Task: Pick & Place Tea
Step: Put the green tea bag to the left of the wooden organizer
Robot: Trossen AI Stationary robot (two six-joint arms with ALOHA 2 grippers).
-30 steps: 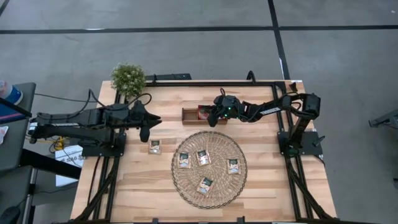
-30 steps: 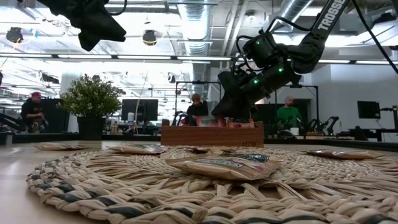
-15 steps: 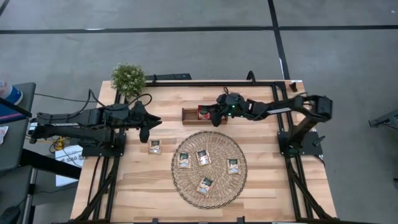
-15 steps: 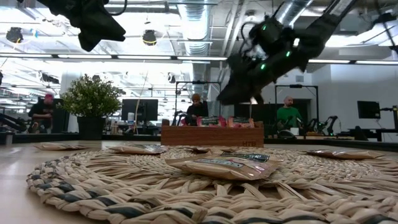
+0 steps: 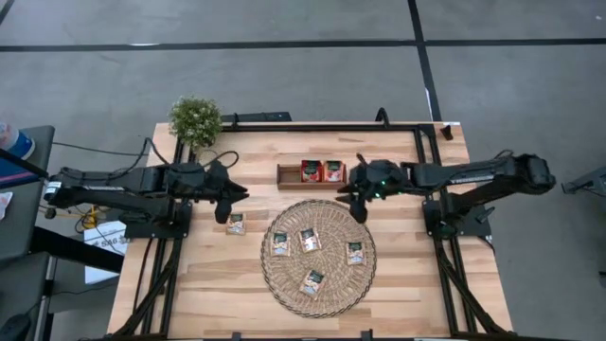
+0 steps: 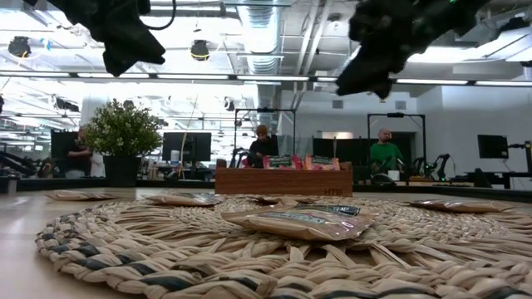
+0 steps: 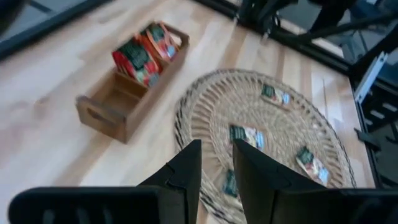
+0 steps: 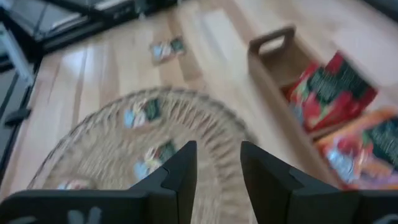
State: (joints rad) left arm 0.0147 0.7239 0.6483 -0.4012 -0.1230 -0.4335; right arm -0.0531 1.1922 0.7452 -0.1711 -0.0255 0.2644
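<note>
Two red tea sachets stand on edge in the small wooden tray, and the compartment at its left end is bare. Several pale sachets lie flat on the round wicker mat. Another sachet lies on the table left of the mat. My right gripper hangs open above the mat's far right rim, to the right of the tray, with nothing between its fingers. My left gripper hangs open above the lone sachet, also empty.
A potted plant stands at the far left corner of the table. Bare wood lies to the left and right of the mat and along the near edge. People and desks show in the room beyond the table in the low view.
My right gripper has risen from the tray and drawn back toward the table's right and near edges, tipping more level. Where it stood, a second red sachet now shows on edge in the tray.
</note>
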